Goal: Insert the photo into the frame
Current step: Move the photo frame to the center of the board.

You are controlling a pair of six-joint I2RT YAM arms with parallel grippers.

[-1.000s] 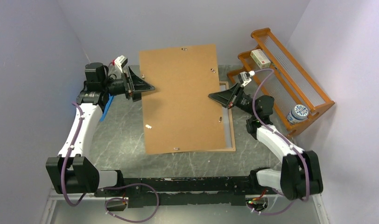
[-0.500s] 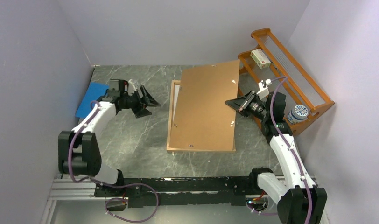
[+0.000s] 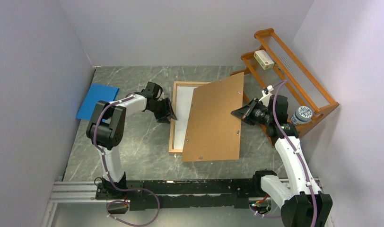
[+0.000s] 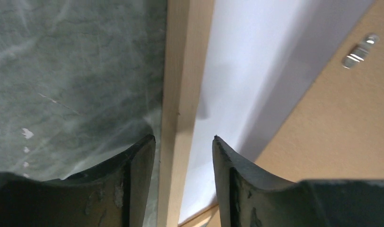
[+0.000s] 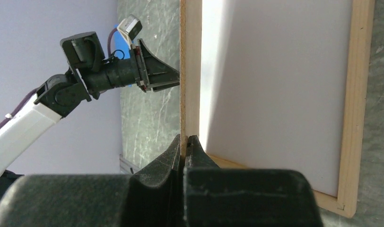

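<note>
The frame (image 3: 172, 124) lies flat on the table, its light wooden left rail (image 4: 180, 94) running between the fingers of my left gripper (image 4: 182, 138). That gripper (image 3: 173, 115) is open, one finger over the table and the other over the photo (image 4: 247, 71), with a gap on each side of the rail. The photo (image 3: 183, 113) rests in the frame, white back up (image 5: 275, 94). My right gripper (image 5: 187, 138) is shut on the right edge of the brown backing panel (image 3: 213, 120), holding it tilted over the frame's right part.
A blue sheet (image 3: 98, 100) lies at the far left. An orange slatted rack (image 3: 294, 71) stands at the right, with a small box (image 3: 264, 59) and a blue-and-white jar (image 3: 301, 115) on it. Metal clips (image 4: 360, 49) dot the backing panel.
The backing panel came down and shifted right in my right gripper, uncovering the white sheet. My left gripper moved right to the frame's left rail, and its jaws narrowed.
</note>
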